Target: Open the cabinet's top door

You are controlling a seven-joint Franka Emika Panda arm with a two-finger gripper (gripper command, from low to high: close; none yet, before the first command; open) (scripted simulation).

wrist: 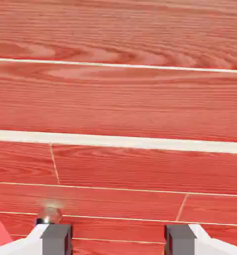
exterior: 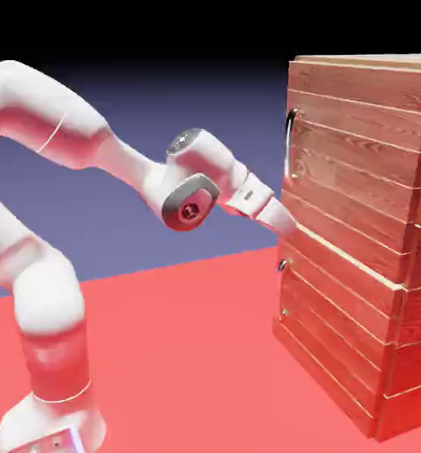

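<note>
The cabinet (exterior: 409, 292) of reddish-brown planks stands at the exterior view's right. Its top door (exterior: 355, 168) is flush with the front, with a dark curved bar handle (exterior: 289, 146) on its left edge. My gripper (exterior: 288, 226) is close against the door's lower left corner, below the handle and not touching it. In the hand view the two grey fingertips (wrist: 56, 240) stand apart with only wood showing between them, so the gripper (wrist: 118, 241) is open. The top door (wrist: 118, 99) fills the upper half of that view, above a wide pale seam.
Below the top door is a lower door with an upright bar handle on its left edge. One end of that handle shows just above my left fingertip in the hand view. The red table (exterior: 187, 354) stretches in front of the cabinet.
</note>
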